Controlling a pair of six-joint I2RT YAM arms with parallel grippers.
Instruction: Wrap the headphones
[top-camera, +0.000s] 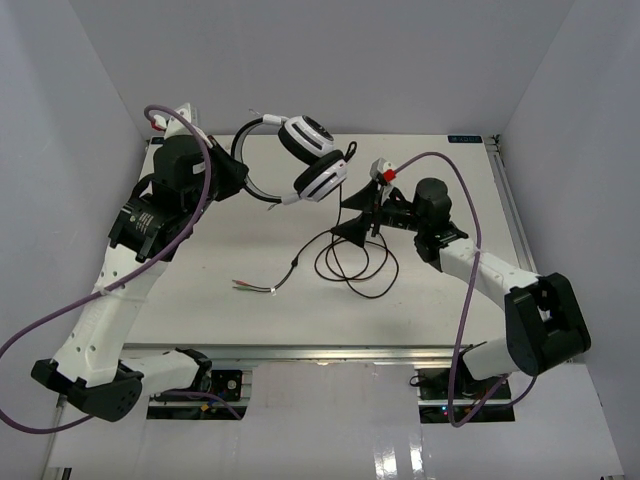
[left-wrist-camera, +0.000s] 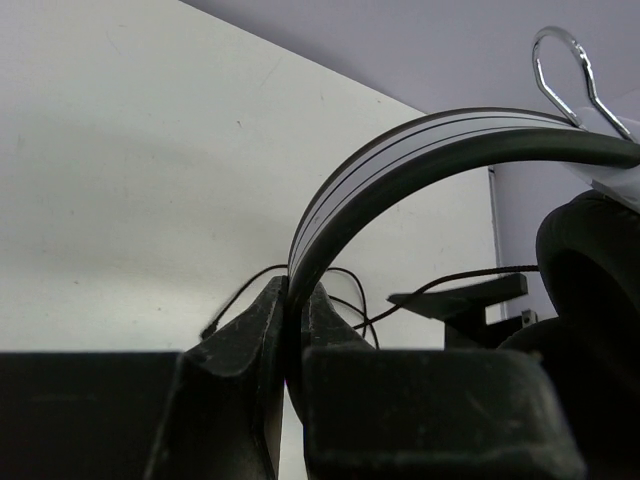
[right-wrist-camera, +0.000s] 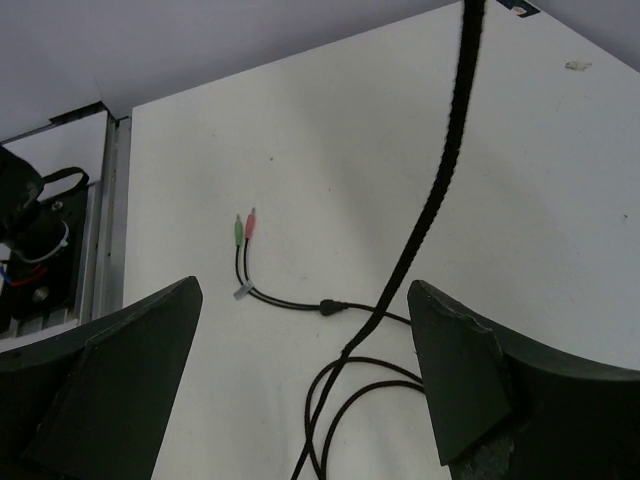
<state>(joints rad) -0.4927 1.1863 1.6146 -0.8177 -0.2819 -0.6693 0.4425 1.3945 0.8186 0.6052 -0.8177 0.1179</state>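
A white table (top-camera: 200, 290) fills the middle of the top view; pale grey walls (top-camera: 350, 60) close it in along the top, left and right of the frame. An aluminium rail (top-camera: 330, 352) runs along the table's near edge in the lower part of the frame; a second rail (top-camera: 508, 205) follows its right edge; a small dark label (top-camera: 464, 139) sits at the upper right corner; a glossy white floor (top-camera: 350, 440) lies along the bottom. In the right wrist view a tiny pale speck (right-wrist-camera: 575, 66) lies on the tabletop at the upper right.

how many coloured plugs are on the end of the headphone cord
2: a green plug and a red plug beside it, lying on the table where the cord splits.
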